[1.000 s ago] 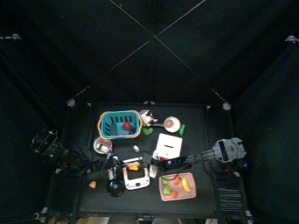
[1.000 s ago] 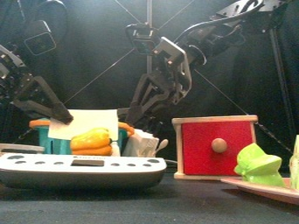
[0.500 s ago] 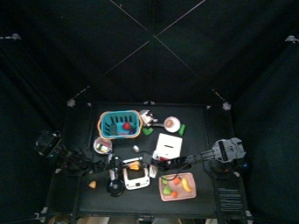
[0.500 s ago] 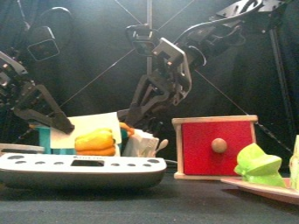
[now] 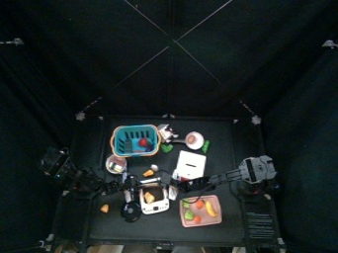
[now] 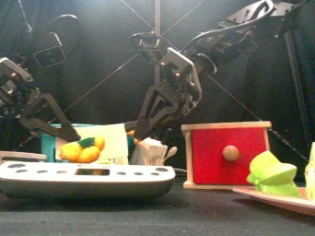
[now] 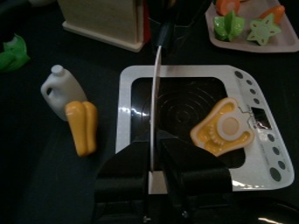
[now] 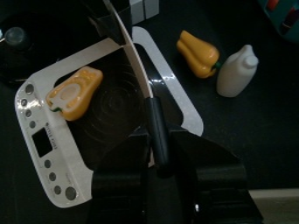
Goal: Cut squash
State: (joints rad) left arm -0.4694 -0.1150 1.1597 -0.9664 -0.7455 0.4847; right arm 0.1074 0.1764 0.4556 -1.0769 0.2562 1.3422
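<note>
The squash lies in two pieces. One half point(image 7: 222, 129) rests cut face up on the white scale point(image 7: 260, 96); it also shows in the right wrist view point(image 8: 73, 92). The other orange piece point(image 7: 79, 125) lies on the table beside a white bottle point(image 7: 59, 85). My right gripper point(image 8: 160, 162) is shut on the dark handle of a knife point(image 8: 135, 74). The blade runs over the scale between the two pieces. My left gripper point(image 7: 153, 175) is shut on the blade's thin far end point(image 7: 156, 105). In the front view the squash point(image 6: 80, 150) shows below the left arm.
A wooden box with a red front point(image 6: 226, 155) stands to the right. A pink tray point(image 7: 222, 31) holds green and orange toys. A teal basket point(image 5: 133, 140) is at the back left. A green toy point(image 6: 271, 173) sits at the front right.
In the front view the left arm has barely moved. The squash has shifted left and now shows yellow faces. The right arm has barely moved.
</note>
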